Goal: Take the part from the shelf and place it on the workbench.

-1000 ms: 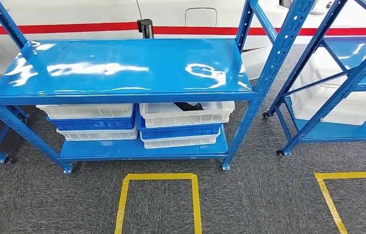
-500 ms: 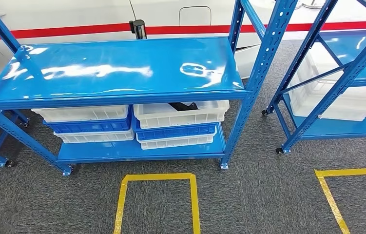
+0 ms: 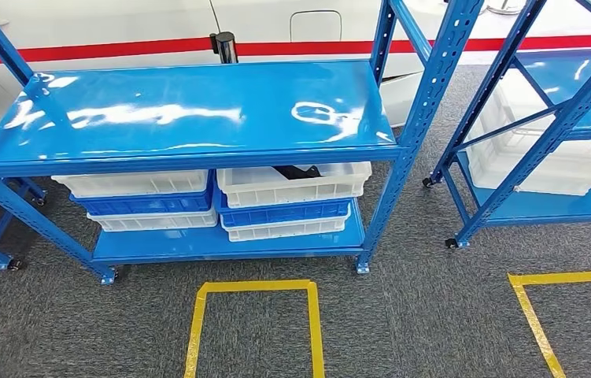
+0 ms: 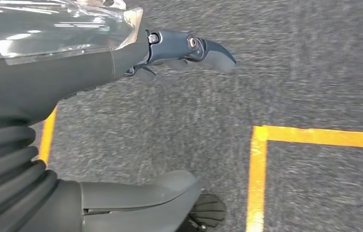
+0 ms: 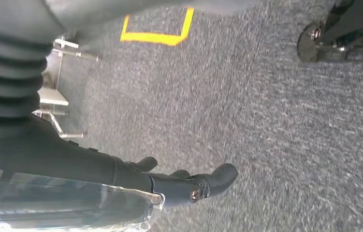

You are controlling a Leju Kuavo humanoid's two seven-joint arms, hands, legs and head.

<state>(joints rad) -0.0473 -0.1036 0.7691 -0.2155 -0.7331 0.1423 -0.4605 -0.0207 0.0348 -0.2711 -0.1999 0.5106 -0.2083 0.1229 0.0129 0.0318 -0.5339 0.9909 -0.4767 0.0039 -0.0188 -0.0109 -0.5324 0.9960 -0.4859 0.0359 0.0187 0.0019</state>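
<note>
Grey carpet (image 3: 434, 315) covered the floor in front of the robot, marked with yellow tape outlines (image 3: 254, 287), one straight ahead and another off to the right. On it stood a blue steel shelf (image 3: 190, 110) on small castors, its glossy top board bare and throwing back the ceiling lights. A second blue shelf (image 3: 544, 134) stood just to the right, holding a white crate (image 3: 559, 169) of its own. Behind both ran a red barrier belt with a white vehicle beyond it.

On the lower board of the near shelf sat two stacks of crates side by side, each white over blue over white. The left stack (image 3: 138, 201) showed nothing inside from the head view. In the top white crate of the right stack (image 3: 292, 185) lay the part (image 3: 296, 170), a dark object mostly hidden under the top board, so its shape could not be made out.

The left hand (image 4: 184, 48) hung over the carpet near a corner of yellow tape, fingers slack and apart from the thumb, holding nothing. The right hand (image 5: 189, 181) hung likewise above the carpet, its dark fingers loosely extended and empty, with a black foot of the robot's own base nearby on the floor.
</note>
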